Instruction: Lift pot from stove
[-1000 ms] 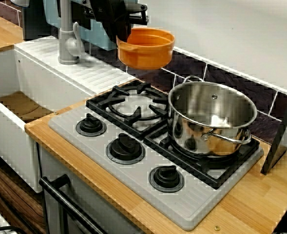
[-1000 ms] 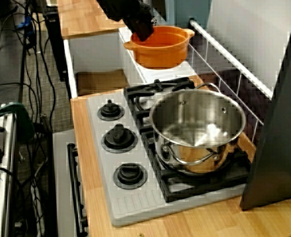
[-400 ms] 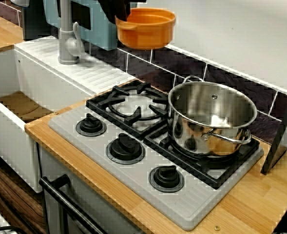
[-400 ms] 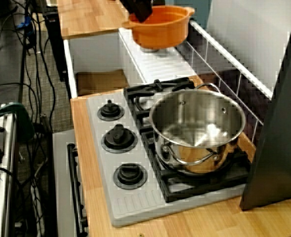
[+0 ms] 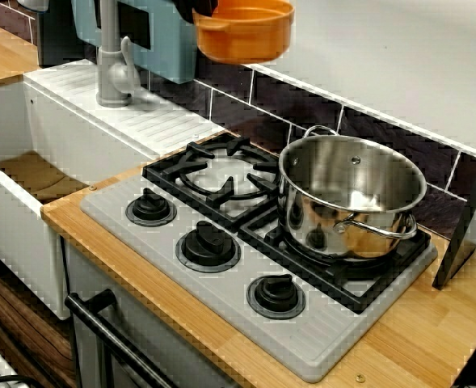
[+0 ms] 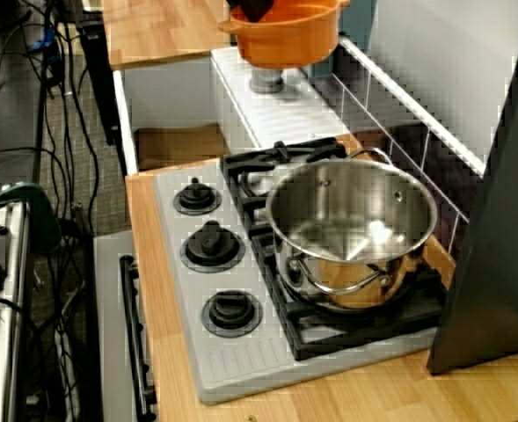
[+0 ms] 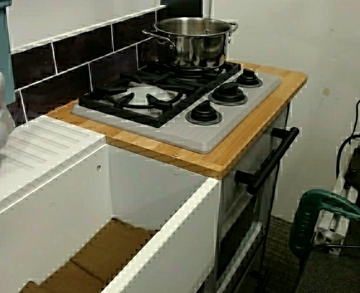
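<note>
The hand (image 6: 254, 9) is mostly cut off by the top edge, dark against the rim of the pot (image 5: 244, 31); I cannot tell its grip; the pot hangs high above the left burner, well clear of the stove (image 5: 221, 242); the steel pot (image 5: 351, 198) sits on the right burner, the left grate (image 5: 221, 171) bare.

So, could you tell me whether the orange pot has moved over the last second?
Yes. The orange pot has risen, held by the claw; it now sits higher against the tiled backsplash and farther above the stove.
</note>
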